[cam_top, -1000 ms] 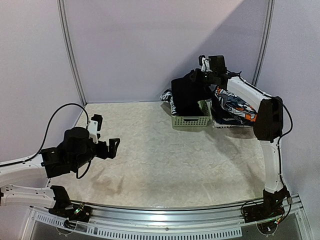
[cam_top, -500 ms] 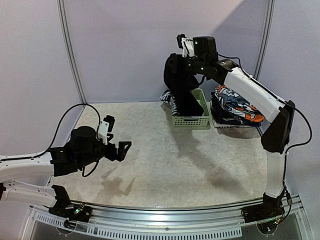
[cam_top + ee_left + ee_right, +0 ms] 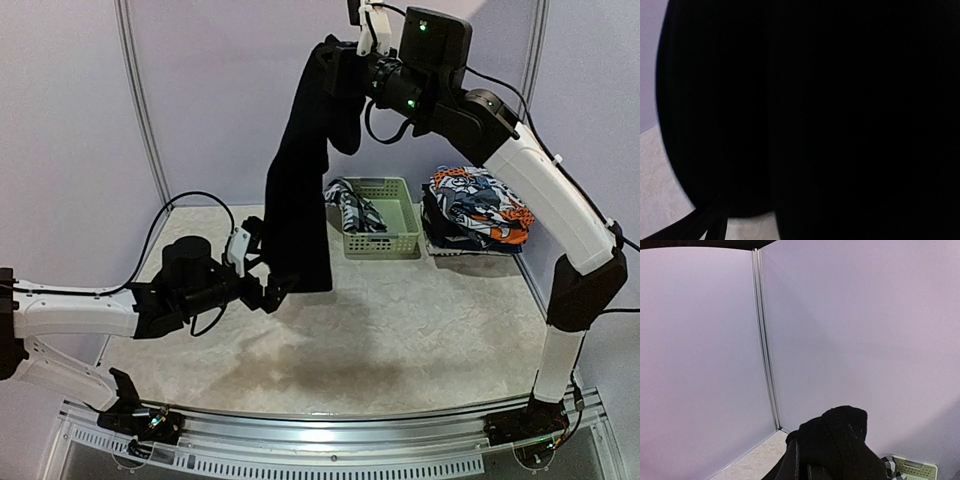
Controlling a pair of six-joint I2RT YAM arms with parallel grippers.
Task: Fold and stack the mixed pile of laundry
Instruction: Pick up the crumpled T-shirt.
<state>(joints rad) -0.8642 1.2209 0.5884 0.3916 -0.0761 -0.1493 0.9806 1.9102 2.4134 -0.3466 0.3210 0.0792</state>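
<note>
The right fingers [image 3: 350, 75] are high above the bench and clamped tight on the top of the black cloth [image 3: 300, 190]. From them the cloth hangs down and to the left in one long dark strip, and its bottom hem stops short of the bench. In the right wrist view a bunched fold of the black cloth [image 3: 835, 445] leaves those fingers partly in sight at the bottom.

The left fingers [image 3: 266, 258] are spread as wide as they go and hold nothing. They sit at the left edge of the cloth's lower end. In the left wrist view the black cloth [image 3: 815, 110] fills nearly the whole frame, directly ahead of them. I cannot tell whether it touches them.

Well below the right fingers, and beyond the left ones, a pale green basket [image 3: 385, 228] stands at the back of the bench. A checked shirt [image 3: 350, 208] lies over its left rim. The printed pieces [image 3: 475, 208] are heaped just to the basket's right.

The bench [image 3: 400, 330] has a pale, mottled cream surface. Plain lilac walls [image 3: 230, 90] close it in, and a metal corner post [image 3: 765, 340] joins them.
</note>
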